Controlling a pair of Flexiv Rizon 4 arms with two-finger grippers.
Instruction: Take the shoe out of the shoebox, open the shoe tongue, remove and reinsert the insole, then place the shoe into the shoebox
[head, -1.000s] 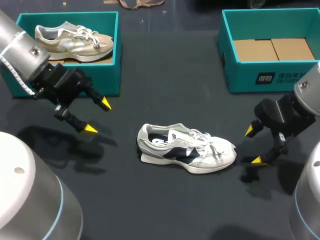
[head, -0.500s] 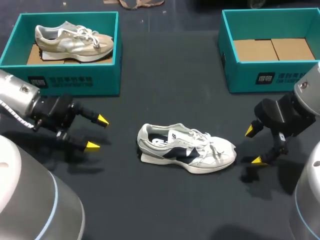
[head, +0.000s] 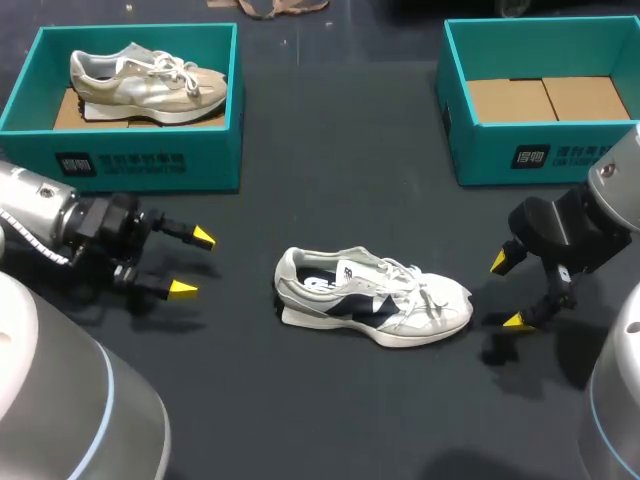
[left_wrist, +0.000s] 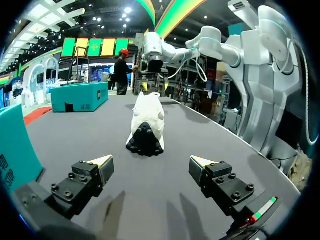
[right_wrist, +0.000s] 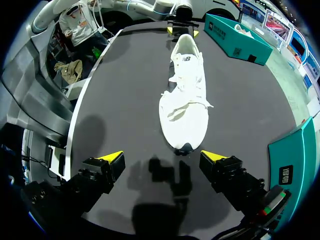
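This is a robot manipulation test station. A dark matte worktop (head: 340, 200) is flanked by two industrial arms: the left arm (head: 40, 215) enters at its left edge and the right arm (head: 610, 200) at its right edge. The props are staged: the left shoebox (head: 140, 165), open and teal, sits at the far left corner with a beige shoe (head: 145, 85) inside, a matching right shoebox (head: 530, 150) sits at the far right corner, and a white shoe (head: 372, 297) lies near the middle.

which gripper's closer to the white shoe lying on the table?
Right. The right gripper sits just off the toe of the shoe; the left gripper stands farther off, facing the heel.
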